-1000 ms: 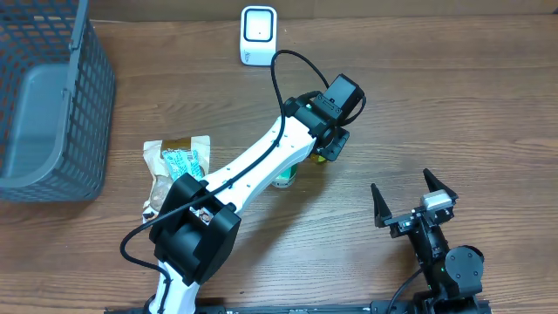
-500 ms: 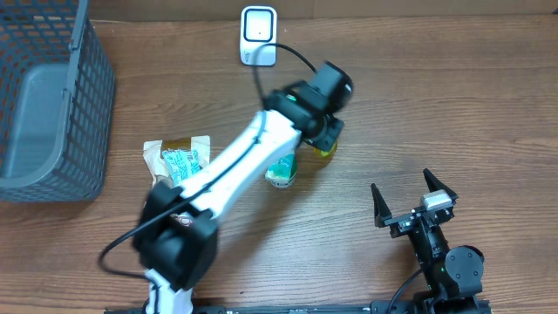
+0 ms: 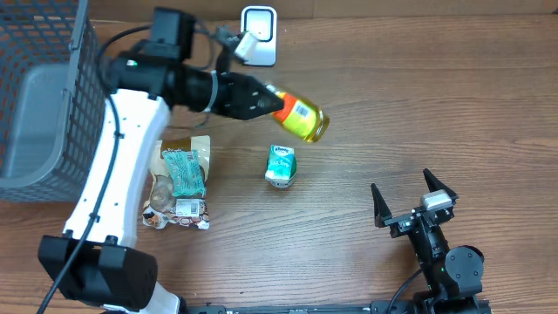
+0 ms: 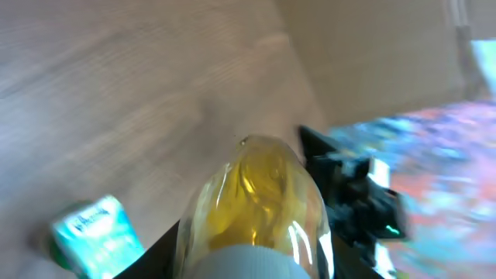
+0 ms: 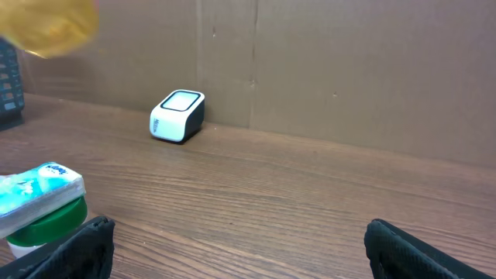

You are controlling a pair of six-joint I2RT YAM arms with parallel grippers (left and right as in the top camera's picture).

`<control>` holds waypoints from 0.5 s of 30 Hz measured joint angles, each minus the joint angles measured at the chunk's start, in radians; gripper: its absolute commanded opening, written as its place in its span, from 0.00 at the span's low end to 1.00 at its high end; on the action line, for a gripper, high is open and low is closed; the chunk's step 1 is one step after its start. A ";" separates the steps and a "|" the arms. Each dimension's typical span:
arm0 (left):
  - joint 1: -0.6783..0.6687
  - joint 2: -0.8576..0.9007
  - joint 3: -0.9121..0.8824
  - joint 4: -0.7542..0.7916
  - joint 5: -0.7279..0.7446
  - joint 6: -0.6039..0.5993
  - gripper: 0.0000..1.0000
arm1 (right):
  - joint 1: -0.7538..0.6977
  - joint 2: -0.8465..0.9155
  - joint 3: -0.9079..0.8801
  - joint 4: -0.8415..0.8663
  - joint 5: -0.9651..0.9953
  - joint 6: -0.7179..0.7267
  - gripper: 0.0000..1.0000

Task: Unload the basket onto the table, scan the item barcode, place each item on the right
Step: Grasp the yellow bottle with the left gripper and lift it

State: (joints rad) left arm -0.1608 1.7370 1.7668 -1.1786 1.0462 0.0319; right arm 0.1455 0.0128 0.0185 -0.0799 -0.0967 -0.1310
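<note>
A clear bottle [image 3: 299,118] of yellow liquid with an orange and yellow label hangs sideways in the air, in front of and to the right of the white scanner [image 3: 259,37]. My left gripper [image 3: 267,104] is shut on its cap end. In the left wrist view the bottle [image 4: 257,203] fills the middle between the dark fingers [image 4: 164,249]. My right gripper [image 3: 415,199] rests open near the table's front right, holding nothing. From the right wrist the scanner [image 5: 177,116] stands against the back wall and the bottle [image 5: 51,26] is a blur at top left.
A teal packet on a green-lidded cup [image 3: 280,166] stands mid-table. A snack bag [image 3: 179,180] lies flat to its left. A grey mesh basket [image 3: 48,96] fills the back left corner. A cardboard wall [image 5: 349,62] lines the table's far edge.
My left arm has swung left and back, lifting the bottle off the table beside the cup and turning it sideways near the scanner. The snack bag is now uncovered. The right arm is unmoved.
</note>
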 measured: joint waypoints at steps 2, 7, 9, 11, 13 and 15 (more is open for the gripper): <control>0.026 0.000 0.000 -0.080 0.058 0.055 0.27 | 0.000 0.000 0.000 0.000 0.000 0.000 1.00; 0.035 0.000 0.000 -0.314 0.118 0.206 0.23 | 0.000 0.000 0.000 0.000 0.000 0.000 1.00; 0.034 0.000 0.000 -0.380 0.127 0.254 0.19 | 0.000 0.000 0.000 0.000 0.000 0.001 1.00; 0.034 0.000 0.000 -0.429 0.131 0.290 0.15 | 0.000 0.000 0.000 0.001 0.000 0.000 1.00; 0.034 0.000 0.000 -0.452 0.135 0.314 0.13 | 0.000 0.000 0.000 0.000 -0.001 0.000 1.00; 0.034 0.000 0.000 -0.480 0.140 0.328 0.13 | 0.000 0.000 0.000 0.000 0.000 0.000 1.00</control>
State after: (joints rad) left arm -0.1272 1.7370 1.7672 -1.6581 1.1862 0.3595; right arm 0.1452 0.0128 0.0185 -0.0799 -0.0971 -0.1310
